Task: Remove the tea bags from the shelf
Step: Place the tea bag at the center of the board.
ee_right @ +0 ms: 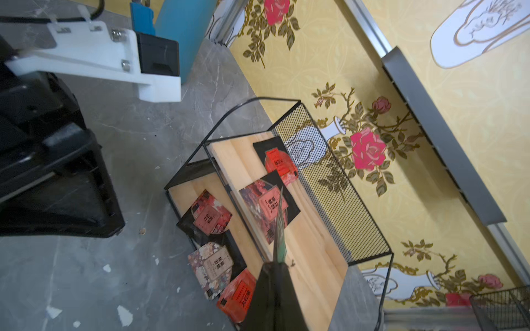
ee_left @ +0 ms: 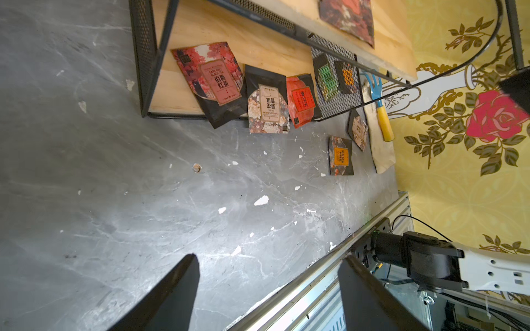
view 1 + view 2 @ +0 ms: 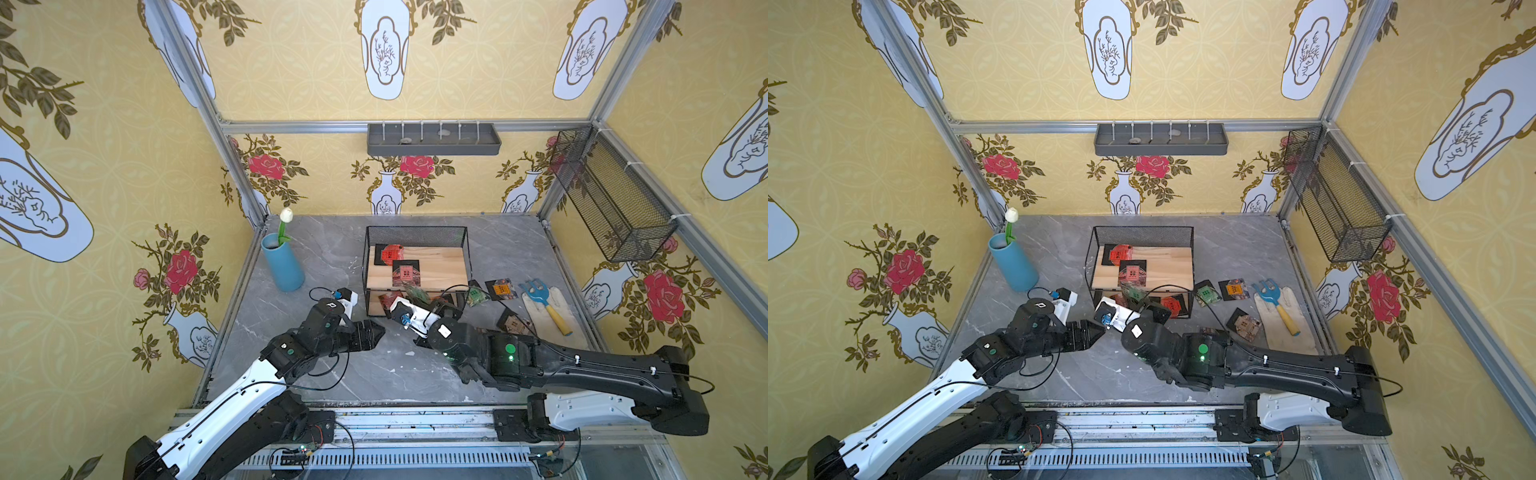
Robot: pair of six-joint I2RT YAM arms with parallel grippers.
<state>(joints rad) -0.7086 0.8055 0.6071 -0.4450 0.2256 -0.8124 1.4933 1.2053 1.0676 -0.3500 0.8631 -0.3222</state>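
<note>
Green sachet (image 1: 279, 229) nipped edge-on in my R gripper (image 1: 276, 265), jaws clamped flat on it, at the front edge of the shelf (image 1: 329, 160). Step in hand, I reckon: lifting this one clear. Next: swing it R & let go on the table (image 3: 395, 374) by the bags already out (image 3: 504, 289), w/o snagging the wire. My L gripper (image 2: 269, 275) hangs spread wide, empty, over bare table in front of the shelf. Farther: 3 lower-board bags (image 2: 268, 106) poking over the edge; beyond, 2 top-board bags (image 3: 406, 272). Abt half to go, I'd say.
</note>
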